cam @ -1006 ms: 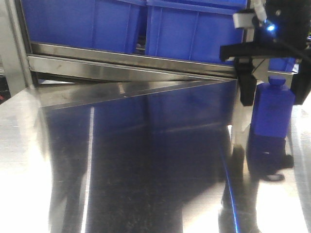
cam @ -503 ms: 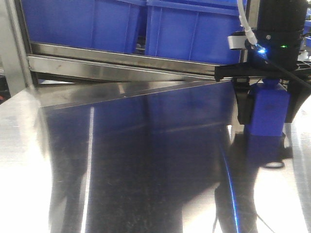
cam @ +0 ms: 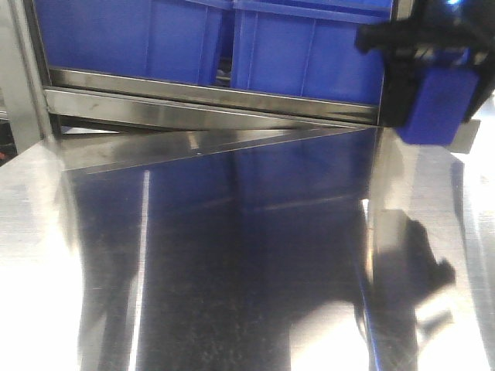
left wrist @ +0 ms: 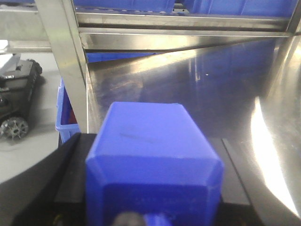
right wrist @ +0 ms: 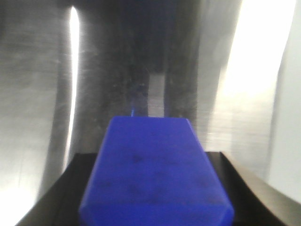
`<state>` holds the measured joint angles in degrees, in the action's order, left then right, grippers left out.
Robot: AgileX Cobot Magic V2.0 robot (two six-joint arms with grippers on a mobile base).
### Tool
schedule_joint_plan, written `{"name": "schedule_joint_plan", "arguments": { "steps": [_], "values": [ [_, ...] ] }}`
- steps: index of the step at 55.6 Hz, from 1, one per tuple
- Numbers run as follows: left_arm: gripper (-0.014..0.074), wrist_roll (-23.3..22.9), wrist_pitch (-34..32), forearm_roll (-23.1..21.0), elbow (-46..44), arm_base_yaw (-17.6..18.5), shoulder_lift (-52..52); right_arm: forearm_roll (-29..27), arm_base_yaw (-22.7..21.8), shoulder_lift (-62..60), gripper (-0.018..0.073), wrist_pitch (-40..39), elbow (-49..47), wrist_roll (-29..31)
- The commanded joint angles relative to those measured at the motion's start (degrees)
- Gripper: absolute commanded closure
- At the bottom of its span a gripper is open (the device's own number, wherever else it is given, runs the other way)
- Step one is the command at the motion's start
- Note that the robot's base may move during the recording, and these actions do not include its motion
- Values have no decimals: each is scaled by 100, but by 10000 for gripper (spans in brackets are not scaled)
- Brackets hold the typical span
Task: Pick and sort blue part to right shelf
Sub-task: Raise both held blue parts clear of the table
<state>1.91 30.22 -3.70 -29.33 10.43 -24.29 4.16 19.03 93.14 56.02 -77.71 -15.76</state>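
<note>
Polished sheet-steel tabletop [cam: 232, 270] fills most of the front view, mirror-smooth with fine scratches, and runs up to the foot of the right shelf [cam: 193, 104]. That shelf is a stainless frame with a flat, brushed front rail and a square upright post [left wrist: 66, 70] at its left end. Large blue bins [cam: 131, 39] of ribbed moulded plastic sit side by side just behind and above the rail.

At the shelf's right end the right gripper [cam: 431, 116], black and boxy, hangs in front of the rail. Its jaws are clenched on the blue part [cam: 439, 97], a matte plastic block with flat faces and chamfered corners. It is lifted clear of the table, roughly level with the rail and the bin bottoms. In the right wrist view, which is blurred, the same block [right wrist: 155, 174] sits between the black fingers [right wrist: 70, 188].

In the left wrist view the left gripper [left wrist: 153, 188] faces the shelf's left post, jaws clamped on a second blue part [left wrist: 150, 146] of the same bevelled shape. A faint dark scuff marks its upper face, and a black finger [left wrist: 51, 179] presses its side. Left of the post, lower down, stand a small blue crate [left wrist: 66, 122] and a black device with a toothed wheel [left wrist: 19, 103].
</note>
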Motion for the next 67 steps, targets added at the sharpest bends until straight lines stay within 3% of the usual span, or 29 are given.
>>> {"name": "schedule_joint_plan", "arguments": {
  "steps": [1, 7, 19, 38, 49, 67],
  "values": [
    [279, -307, -420, 124, -166, -22, -14, 176, 4, -792, 427, -472, 273, 427],
    [279, -441, -313, 370, -166, -156, -14, 188, 4, -1443, 427, -946, 897, 638],
    [279, -444, -37, 370, -166, -472, 214, 372, 4, -2832, 427, -2123, 2425, 674],
    [280, -444, 212, 370, -153, -496, 989, 630, 4, -5087, 427, -3103, 4592, 674],
    [281, -444, 200, 370, -72, -496, 1613, 884, 4, -6572, 427, -3096, 5102, 678],
    [281, -422, 253, 501, -41, -496, 2385, 1039, 4, -8423, 427, -3124, 5128, 678]
  ]
}}
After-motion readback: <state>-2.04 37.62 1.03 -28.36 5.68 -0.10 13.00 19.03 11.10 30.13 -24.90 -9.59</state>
